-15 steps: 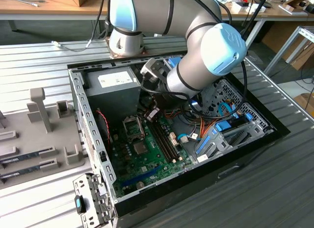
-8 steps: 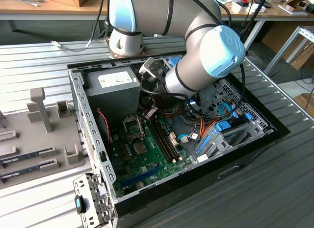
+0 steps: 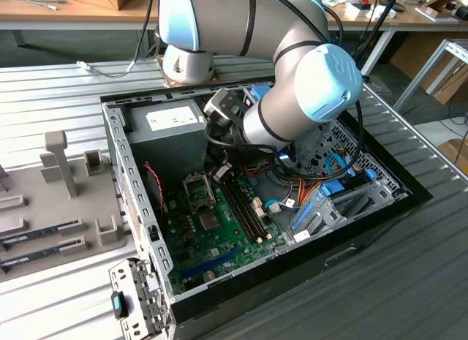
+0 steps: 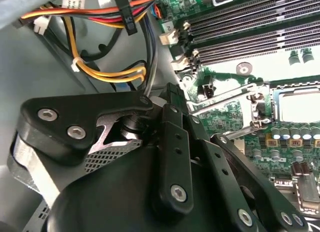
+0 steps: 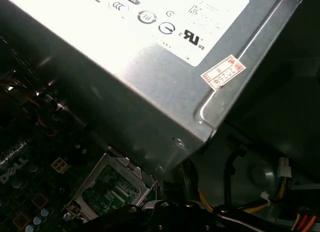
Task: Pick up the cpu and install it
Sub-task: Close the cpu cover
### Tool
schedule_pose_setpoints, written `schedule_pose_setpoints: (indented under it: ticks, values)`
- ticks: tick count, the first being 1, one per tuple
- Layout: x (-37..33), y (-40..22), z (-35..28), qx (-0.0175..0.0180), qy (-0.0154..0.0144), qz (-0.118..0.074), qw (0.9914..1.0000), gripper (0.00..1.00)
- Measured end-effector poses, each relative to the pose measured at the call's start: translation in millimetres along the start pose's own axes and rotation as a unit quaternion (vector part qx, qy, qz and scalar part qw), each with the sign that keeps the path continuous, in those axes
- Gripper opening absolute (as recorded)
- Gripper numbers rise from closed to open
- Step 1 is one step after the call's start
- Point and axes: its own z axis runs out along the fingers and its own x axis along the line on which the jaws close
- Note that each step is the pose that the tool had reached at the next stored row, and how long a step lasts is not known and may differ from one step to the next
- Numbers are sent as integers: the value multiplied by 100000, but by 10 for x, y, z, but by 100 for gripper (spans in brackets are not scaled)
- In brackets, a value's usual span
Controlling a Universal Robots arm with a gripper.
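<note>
In the exterior view my gripper (image 3: 220, 167) reaches down into the open computer case, between the grey power-supply box (image 3: 172, 124) and the green circuit board (image 3: 219, 241). The socket's metal frame (image 3: 198, 188) stands open just beside it. A pale silvery square, apparently the cpu (image 4: 300, 100), lies inside the socket frame in the second wrist view, with the thin lever (image 4: 225, 98) raised next to it. The gripper's black linkage (image 4: 175, 142) sits apart from that square, on the side of the power cables. A grey square (image 3: 209, 221) also shows on the board.
Memory slots (image 3: 243, 208) run along the board beside the socket. Orange and yellow cables (image 4: 107, 72) hang close to the gripper. The labelled power-supply box (image 5: 150, 67) looms just over the open socket frame (image 5: 107, 192). A grey tray (image 3: 51, 208) lies at the exterior view's left.
</note>
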Motion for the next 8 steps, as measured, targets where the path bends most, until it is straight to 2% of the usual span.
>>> schedule_pose_setpoints:
  ticks: [8]
  values:
    - [50,-17,9,-460,-358,-111,99998,11]
